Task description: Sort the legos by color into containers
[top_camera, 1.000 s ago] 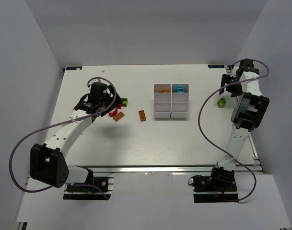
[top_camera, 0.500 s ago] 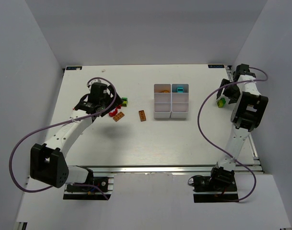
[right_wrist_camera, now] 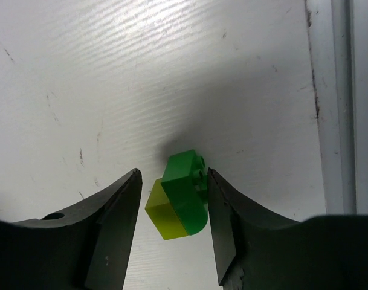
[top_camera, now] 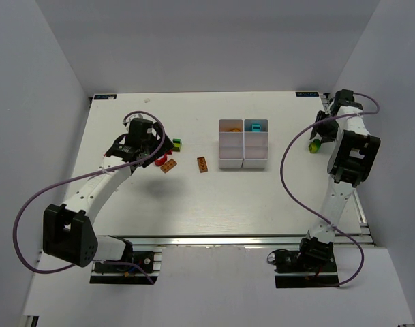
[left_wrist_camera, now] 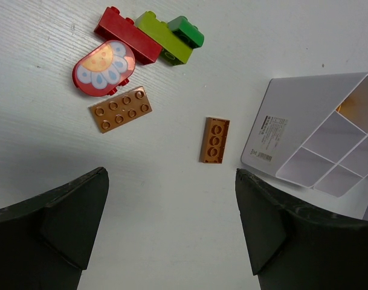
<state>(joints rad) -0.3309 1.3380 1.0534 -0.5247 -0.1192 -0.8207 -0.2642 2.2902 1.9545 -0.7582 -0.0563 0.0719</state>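
White tabletop [top_camera: 193, 197] is enclosed by grey walls [top_camera: 50, 82]. Near its middle the tray [top_camera: 243, 153] is set, with an orange lego [top_camera: 230, 127] seen in its far left compartment and a teal lego [top_camera: 256, 127] in the far right one; the other compartments look bare.

At the table's right edge a green lego [right_wrist_camera: 184, 193] with a yellow-green piece [right_wrist_camera: 162, 211] joined to it is flanked by the right gripper [right_wrist_camera: 171, 175]. Its jaws are drawn in narrowly around the pair: the right finger appears to touch the green side and the left finger is just beside the yellow-green side, but whether a grip is made cannot be told.

On the left side the left gripper [left_wrist_camera: 171, 223] is held above the table with its jaws spread wide and nothing between them. Beyond it a red brick [left_wrist_camera: 126, 43], a lime brick [left_wrist_camera: 162, 41] and a green brick [left_wrist_camera: 187, 31] are clustered in a row, touching. A round red piece [left_wrist_camera: 104, 67] with a flower print lies against the red brick, a brown plate [left_wrist_camera: 121, 109] just beside it, and a smaller brown plate [left_wrist_camera: 214, 140] between that cluster and the tray
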